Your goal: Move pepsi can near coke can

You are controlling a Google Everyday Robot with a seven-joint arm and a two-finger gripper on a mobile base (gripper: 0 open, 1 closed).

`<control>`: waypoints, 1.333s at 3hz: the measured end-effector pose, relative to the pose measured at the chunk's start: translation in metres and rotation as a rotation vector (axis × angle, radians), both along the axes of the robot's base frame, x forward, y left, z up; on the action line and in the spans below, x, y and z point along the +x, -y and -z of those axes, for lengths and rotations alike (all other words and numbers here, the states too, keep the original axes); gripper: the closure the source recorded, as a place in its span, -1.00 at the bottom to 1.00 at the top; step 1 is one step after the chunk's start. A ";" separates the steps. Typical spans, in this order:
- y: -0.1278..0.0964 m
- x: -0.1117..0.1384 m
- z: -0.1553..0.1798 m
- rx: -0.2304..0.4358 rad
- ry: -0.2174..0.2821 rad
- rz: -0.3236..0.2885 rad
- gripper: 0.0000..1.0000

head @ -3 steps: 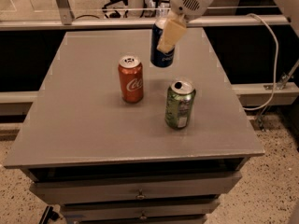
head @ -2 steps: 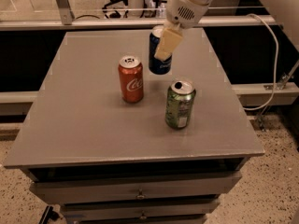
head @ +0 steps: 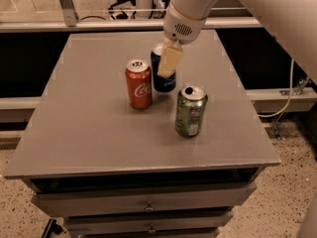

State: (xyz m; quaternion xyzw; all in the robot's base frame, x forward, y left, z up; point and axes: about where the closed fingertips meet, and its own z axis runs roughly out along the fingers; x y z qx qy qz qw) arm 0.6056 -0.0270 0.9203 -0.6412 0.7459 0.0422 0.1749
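Note:
The pepsi can (head: 165, 82) is dark blue and upright, close to the right of the coke can (head: 138, 84), low over or on the grey table (head: 89, 118); I cannot tell whether it touches the top. The coke can is red-orange with white script and stands upright. My gripper (head: 166, 63) reaches down from the white arm at the top and is shut on the pepsi can, with one pale finger (head: 170, 59) across the can's front.
A green can (head: 190, 111) stands upright to the front right of the pepsi can. The table has drawers below its front edge. A metal rail and cables run behind it.
My gripper has carried the pepsi can forward and left, from the back of the table down to a spot beside the coke can.

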 end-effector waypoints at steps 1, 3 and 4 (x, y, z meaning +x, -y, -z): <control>0.000 0.001 0.009 -0.039 -0.015 0.000 1.00; 0.005 0.001 0.018 -0.046 -0.038 -0.002 0.63; 0.006 0.000 0.021 -0.032 -0.052 -0.008 0.17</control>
